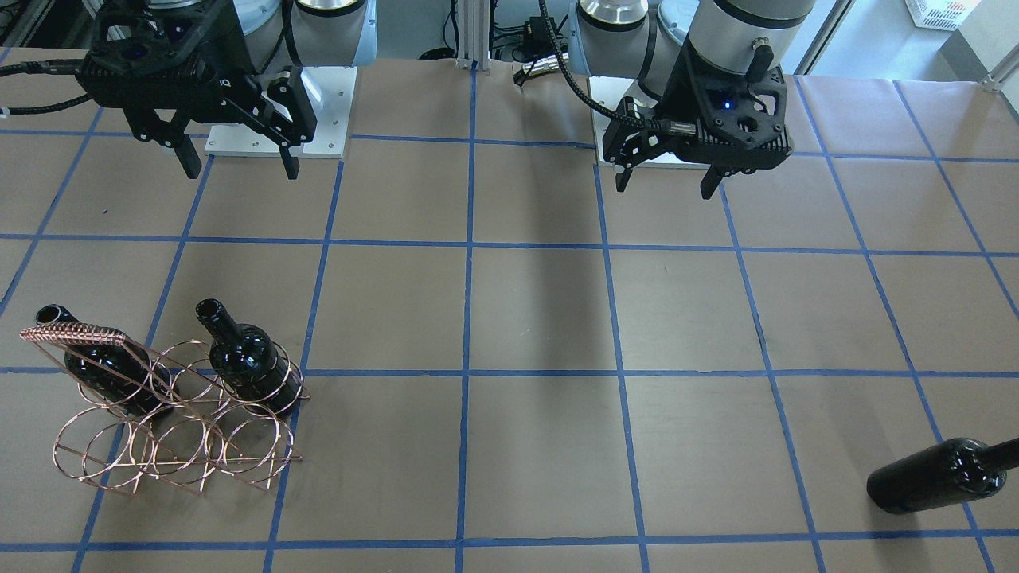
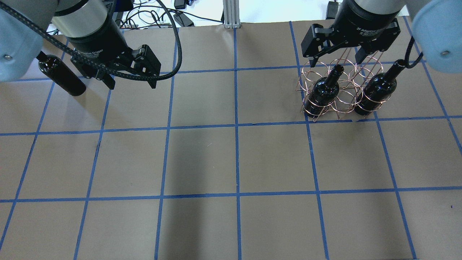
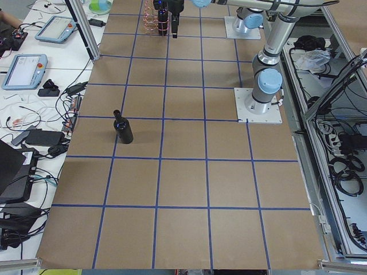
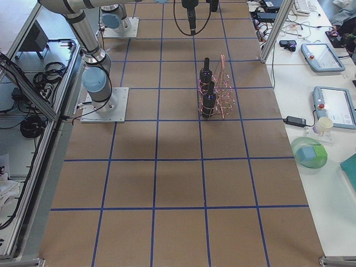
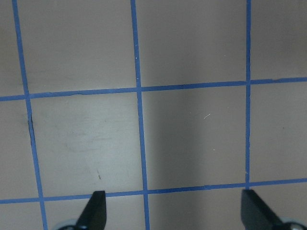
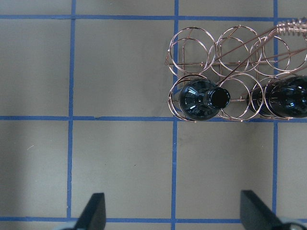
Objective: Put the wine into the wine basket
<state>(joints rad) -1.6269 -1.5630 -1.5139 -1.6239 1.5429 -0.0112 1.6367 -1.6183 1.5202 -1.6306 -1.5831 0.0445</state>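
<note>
L fingers [image 5: 96, 211], R fingers [image 6: 96, 211] apart; loose wine [image 1: 939, 476]: front cam, not wrists.

front: across the brown paper-covered worktop [image 1: 541, 318], faces robot, steeply down | overhead: behind robot, forward and down | sides: high at each worktop end, far off | wrists: straight down, close | shared: copper wire rack [image 1: 171, 422] of round loops, every view except left wrist

Wine basket [image 6: 214, 51]: robot-side row holds wine bottle [image 6: 199, 99] at one end, second bottle [image 6: 285, 96] at other; middle loop [image 6: 238, 97] between them open, three outer loops [image 6: 192, 29] open. Coiled handle [image 1: 76, 333] arches over second bottle. Third bottle [image 3: 122, 127] upright, well apart
</note>
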